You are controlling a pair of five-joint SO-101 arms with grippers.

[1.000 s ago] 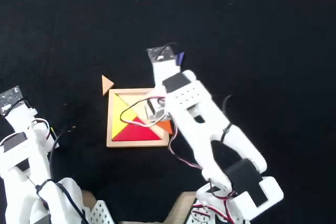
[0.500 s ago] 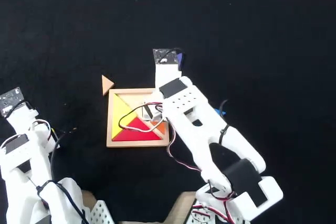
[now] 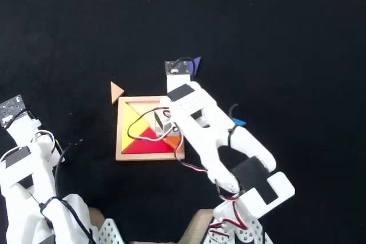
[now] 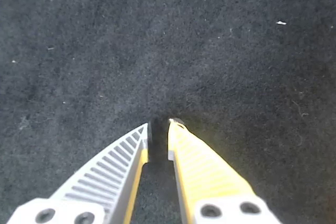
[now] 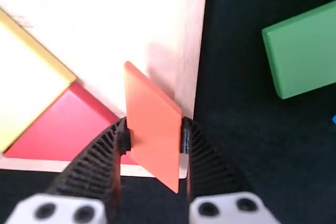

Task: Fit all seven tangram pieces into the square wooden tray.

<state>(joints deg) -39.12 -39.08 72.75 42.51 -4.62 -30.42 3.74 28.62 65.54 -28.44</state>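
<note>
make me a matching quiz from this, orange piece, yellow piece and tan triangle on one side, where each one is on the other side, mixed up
Things
1. orange piece
2. yellow piece
3. tan triangle

Places
A. on the cloth, just off a corner of the tray
B. lying flat in the tray
C. clamped in the right gripper, over the tray's rim

Pairs: 1-C, 2-B, 3-A
</note>
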